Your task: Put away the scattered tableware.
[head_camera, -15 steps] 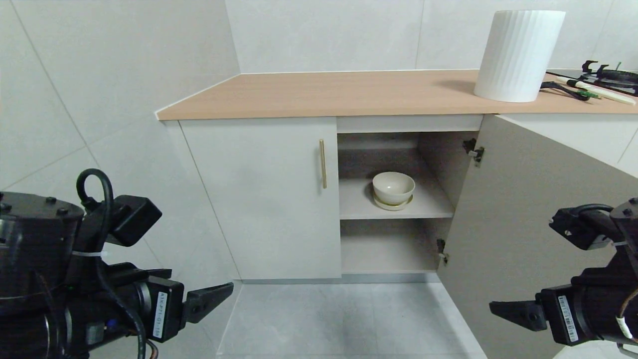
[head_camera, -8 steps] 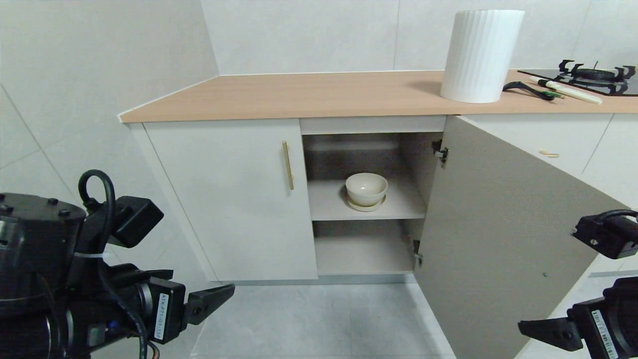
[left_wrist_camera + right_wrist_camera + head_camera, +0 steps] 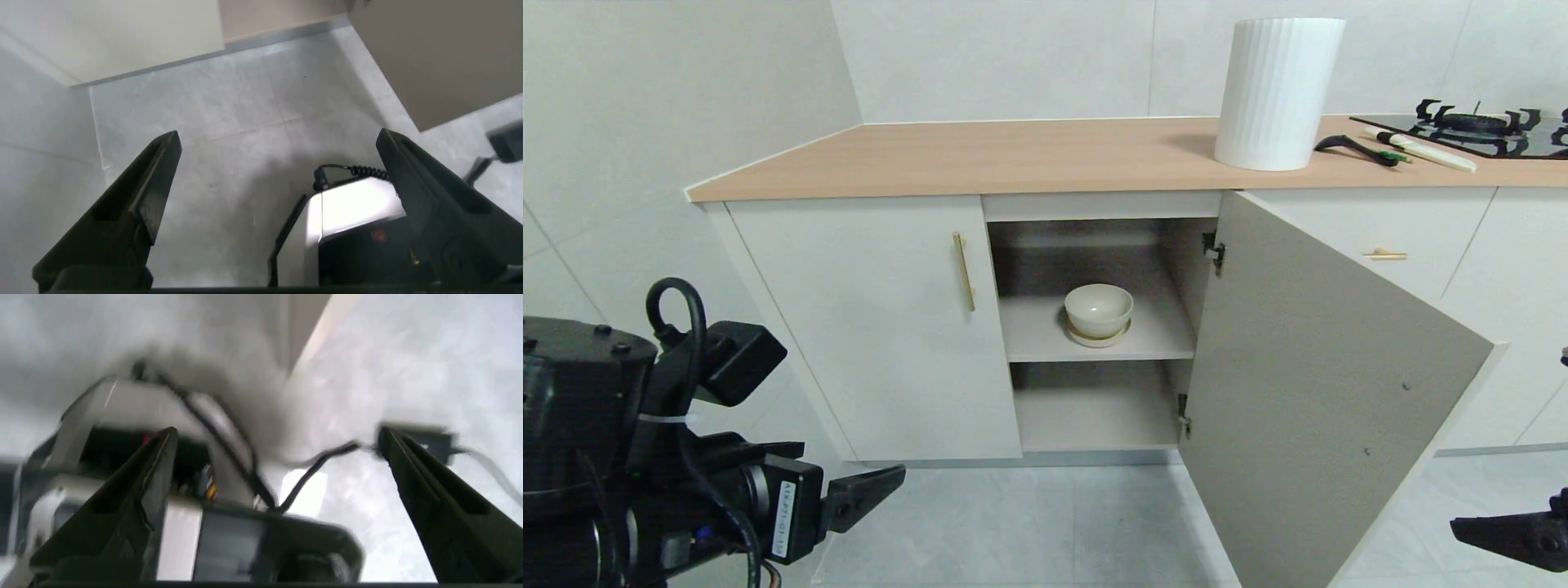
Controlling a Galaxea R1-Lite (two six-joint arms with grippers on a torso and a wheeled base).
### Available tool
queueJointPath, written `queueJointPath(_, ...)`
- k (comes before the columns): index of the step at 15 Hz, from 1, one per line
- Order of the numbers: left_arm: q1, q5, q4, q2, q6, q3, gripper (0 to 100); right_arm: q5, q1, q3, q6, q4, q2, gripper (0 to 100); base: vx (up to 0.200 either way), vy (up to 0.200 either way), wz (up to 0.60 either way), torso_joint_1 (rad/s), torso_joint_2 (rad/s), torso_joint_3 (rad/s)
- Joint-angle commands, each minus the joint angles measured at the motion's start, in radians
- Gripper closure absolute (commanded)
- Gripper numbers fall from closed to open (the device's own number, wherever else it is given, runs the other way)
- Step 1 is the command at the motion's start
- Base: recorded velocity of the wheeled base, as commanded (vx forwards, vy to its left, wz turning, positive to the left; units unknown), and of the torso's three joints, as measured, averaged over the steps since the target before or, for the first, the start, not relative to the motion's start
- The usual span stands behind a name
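Observation:
A cream bowl (image 3: pixel 1098 309) sits on a small saucer (image 3: pixel 1098 337) on the middle shelf of the open cupboard (image 3: pixel 1094 343). Low at the left, over the floor and well short of the cupboard, my left gripper (image 3: pixel 878 488) is open; in the left wrist view its fingers (image 3: pixel 122 220) stand wide apart with nothing between them. My right gripper (image 3: pixel 1499 535) is at the bottom right, beside the open door, and is open and empty too. In the right wrist view the right gripper (image 3: pixel 278 498) is over the robot's base.
The cupboard's right door (image 3: pixel 1323 392) stands swung out towards me; the left door (image 3: pixel 866 327) is closed. On the wooden counter (image 3: pixel 980 155) stand a tall white ribbed cylinder (image 3: pixel 1278 94), a black utensil (image 3: pixel 1356 149) and a white-handled tool (image 3: pixel 1425 152) beside a gas hob (image 3: pixel 1478 126).
I have moved to the right, so the cupboard and counter sit further left in the picture. My right arm has moved towards the bottom right corner. The left arm has moved along with me.

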Motion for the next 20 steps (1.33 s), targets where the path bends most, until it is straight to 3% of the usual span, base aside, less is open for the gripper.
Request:
queueJointPath(1,0.000,0.000,0.000,0.002,0.000,0.000,0,-0.034,-0.076,-0.010,-0.014,0.002,-0.001,0,0.000,0.000,0.00,0.000,0.00,0.000)
queueJointPath(4,0.000,0.002,0.000,0.002,0.000,0.001,0,-0.038,-0.215,-0.011,-0.085,-0.004,0.013,0,0.000,0.000,0.00,0.000,0.00,0.000)
queueJointPath(5,0.000,0.002,0.000,0.002,0.000,0.001,0,-0.038,-0.215,-0.011,-0.085,-0.004,0.013,0,0.000,0.000,0.00,0.000,0.00,0.000)
queueJointPath(6,0.000,0.000,0.000,0.003,0.000,0.001,0,-0.053,-0.311,-0.011,-0.140,-0.007,0.014,0,0.000,0.000,0.00,0.000,0.00,0.000)
queueJointPath(7,0.000,0.000,0.000,0.003,0.000,0.001,0,-0.053,-0.343,-0.011,-0.156,-0.013,0.019,0,0.000,0.000,0.00,0.000,0.00,0.000)
queueJointPath(9,0.000,0.000,0.000,0.003,0.000,0.001,0,-0.053,-0.429,-0.005,-0.171,-0.095,0.056,0,0.000,0.000,0.00,0.000,0.00,0.000)
queueJointPath(14,0.000,0.000,0.000,0.002,-0.002,0.001,0,-0.041,-0.493,0.007,-0.154,-0.242,0.140,0,0.000,0.000,0.00,0.000,0.00,0.000)
queueJointPath(20,0.000,0.000,0.000,0.000,0.000,0.001,0,-0.040,-0.493,0.036,-0.106,-0.366,0.201,0,0.000,0.000,0.00,0.000,0.00,0.000)
